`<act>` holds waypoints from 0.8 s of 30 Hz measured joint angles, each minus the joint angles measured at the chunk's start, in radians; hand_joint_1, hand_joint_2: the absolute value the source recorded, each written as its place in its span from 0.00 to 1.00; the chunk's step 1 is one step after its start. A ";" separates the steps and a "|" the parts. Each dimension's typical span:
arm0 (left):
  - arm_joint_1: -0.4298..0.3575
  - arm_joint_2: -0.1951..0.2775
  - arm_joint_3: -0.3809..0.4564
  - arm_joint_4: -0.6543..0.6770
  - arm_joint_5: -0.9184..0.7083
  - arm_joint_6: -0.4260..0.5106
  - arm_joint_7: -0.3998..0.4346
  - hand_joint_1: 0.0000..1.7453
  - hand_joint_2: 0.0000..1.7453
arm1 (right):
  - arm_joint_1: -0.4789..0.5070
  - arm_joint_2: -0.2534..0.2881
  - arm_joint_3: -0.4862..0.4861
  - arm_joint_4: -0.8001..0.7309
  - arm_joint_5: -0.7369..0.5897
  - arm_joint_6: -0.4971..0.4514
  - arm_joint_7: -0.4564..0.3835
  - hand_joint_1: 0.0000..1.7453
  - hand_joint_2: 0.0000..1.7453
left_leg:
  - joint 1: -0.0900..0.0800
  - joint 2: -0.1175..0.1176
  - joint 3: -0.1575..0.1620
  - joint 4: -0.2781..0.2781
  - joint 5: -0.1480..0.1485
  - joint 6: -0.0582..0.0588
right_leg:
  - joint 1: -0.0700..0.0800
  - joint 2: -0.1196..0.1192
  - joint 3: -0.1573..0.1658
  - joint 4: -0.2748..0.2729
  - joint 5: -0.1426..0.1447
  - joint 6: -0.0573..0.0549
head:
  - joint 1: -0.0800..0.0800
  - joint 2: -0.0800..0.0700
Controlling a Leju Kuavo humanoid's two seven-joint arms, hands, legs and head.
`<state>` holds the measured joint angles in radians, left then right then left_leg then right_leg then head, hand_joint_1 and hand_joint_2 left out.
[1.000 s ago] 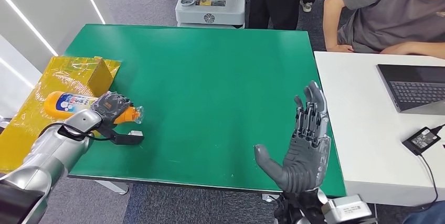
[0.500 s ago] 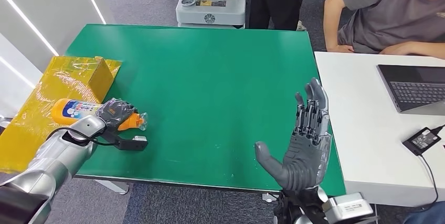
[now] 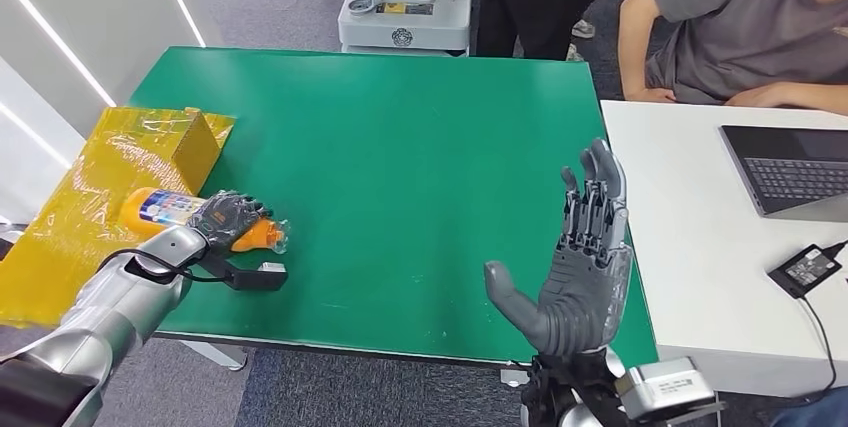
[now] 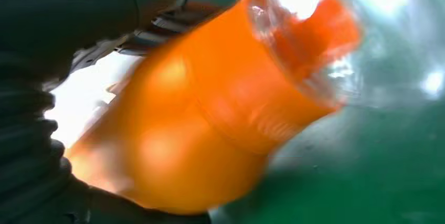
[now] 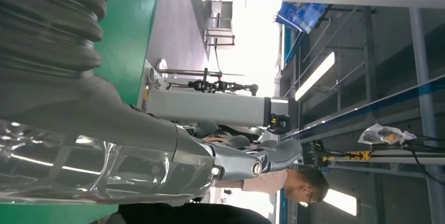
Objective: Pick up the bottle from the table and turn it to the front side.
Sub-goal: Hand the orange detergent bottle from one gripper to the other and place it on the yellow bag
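Item: orange bottle (image 3: 165,209), lying on its side at about 9 o'clock on the green worktop (image 3: 400,147), its body over the yellow wrapped box (image 3: 110,177) and its clear-capped neck pointing toward the worktop's middle. Holder: left hand (image 3: 228,219), dark fingers wrapped round the bottle's shoulder near the neck; the left wrist view shows the orange body (image 4: 210,124) close against the fingers, blurred. Second holder: right hand (image 3: 580,257), at about 5 o'clock, upright, palm turned inward, fingers straight and apart, holding nothing, well apart from the bottle. Step in hand, by my reading: set the bottle down and let go of it. Handling advice: the grip sits near the narrow end, so the heavier body may droop; keep it low, open the fingers gently, and draw the hand away slowly. Risk: the smooth plastic could slip as the fingers open. Nearby: seated person (image 3: 740,27), laptop (image 3: 790,167) on the white table (image 3: 680,247).
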<state>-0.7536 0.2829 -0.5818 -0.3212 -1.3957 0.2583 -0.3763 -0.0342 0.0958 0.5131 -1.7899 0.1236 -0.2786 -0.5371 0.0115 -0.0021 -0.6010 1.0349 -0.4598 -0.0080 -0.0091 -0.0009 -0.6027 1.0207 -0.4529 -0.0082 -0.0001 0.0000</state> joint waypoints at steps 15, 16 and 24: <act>0.001 -0.006 0.000 0.000 -0.007 -0.011 0.028 0.00 1.00 | -0.012 0.002 -0.001 0.001 0.004 0.029 -0.005 0.00 1.00 | 0.000 -0.001 0.001 0.000 0.001 -0.001 | 0.000 0.000 0.002 0.000 0.000 0.000 | 0.000 0.000; 0.001 -0.005 0.000 0.000 -0.008 -0.012 0.031 0.00 1.00 | -0.012 0.002 -0.002 0.002 0.003 0.031 -0.007 0.00 1.00 | 0.000 -0.001 0.002 -0.001 0.001 -0.001 | 0.000 0.000 0.002 0.000 0.000 0.000 | 0.000 0.000; 0.007 0.004 0.005 0.000 -0.015 0.057 0.050 0.00 1.00 | -0.017 0.009 -0.014 0.009 0.003 0.023 -0.019 0.00 1.00 | 0.000 0.000 0.002 -0.001 0.001 -0.002 | 0.000 0.000 0.001 0.001 0.000 0.000 | 0.000 0.000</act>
<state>-0.7468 0.2870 -0.5772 -0.3212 -1.4110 0.3156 -0.3267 -0.0510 0.1051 0.4987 -1.7806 0.1270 -0.2552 -0.5559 0.0118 -0.0025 -0.5993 1.0344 -0.4586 -0.0096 -0.0091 -0.0010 -0.6017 1.0214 -0.4528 -0.0085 -0.0004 0.0000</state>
